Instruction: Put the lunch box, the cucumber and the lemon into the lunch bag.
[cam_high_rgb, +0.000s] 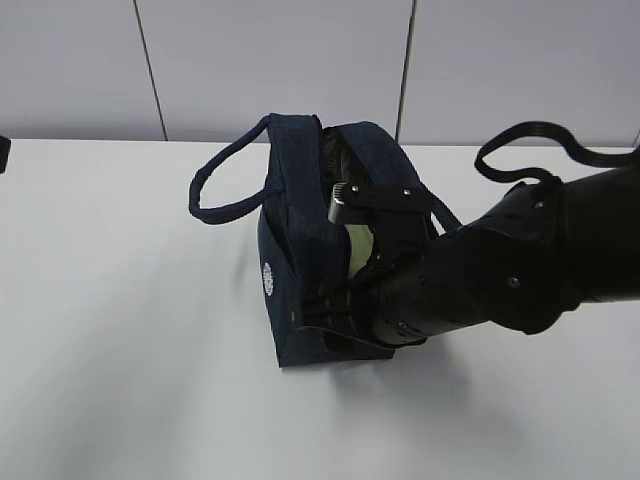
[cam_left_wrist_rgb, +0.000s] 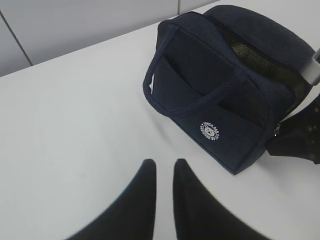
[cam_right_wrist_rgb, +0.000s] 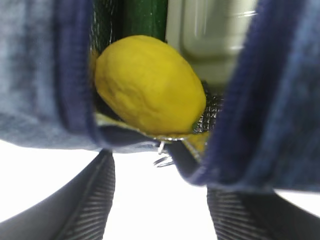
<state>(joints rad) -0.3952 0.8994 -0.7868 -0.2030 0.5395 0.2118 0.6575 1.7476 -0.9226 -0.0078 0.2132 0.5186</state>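
The navy lunch bag (cam_high_rgb: 300, 250) stands open-topped mid-table, its white logo facing left (cam_left_wrist_rgb: 212, 131). Looking in through its open end, the yellow lemon (cam_right_wrist_rgb: 150, 85) lies in front. Behind it are the dark green cucumber (cam_right_wrist_rgb: 145, 17) and the sage-green lunch box (cam_right_wrist_rgb: 215, 35). A pale green strip of the lunch box (cam_high_rgb: 358, 240) shows from outside. My right gripper (cam_right_wrist_rgb: 160, 167) is open at the bag's near end (cam_high_rgb: 340, 312), its ribbed fingers (cam_right_wrist_rgb: 95, 200) wide apart and holding nothing. My left gripper (cam_left_wrist_rgb: 165, 162) hovers over bare table left of the bag, shut to a narrow slit and empty.
The bag's two loop handles hang outward, one to the left (cam_high_rgb: 215, 195) and one under my right arm. A metal ring pull (cam_right_wrist_rgb: 162, 160) dangles at the bag's end. A black cable (cam_high_rgb: 540, 140) loops above the right arm. White table (cam_high_rgb: 120, 330) surrounds the bag.
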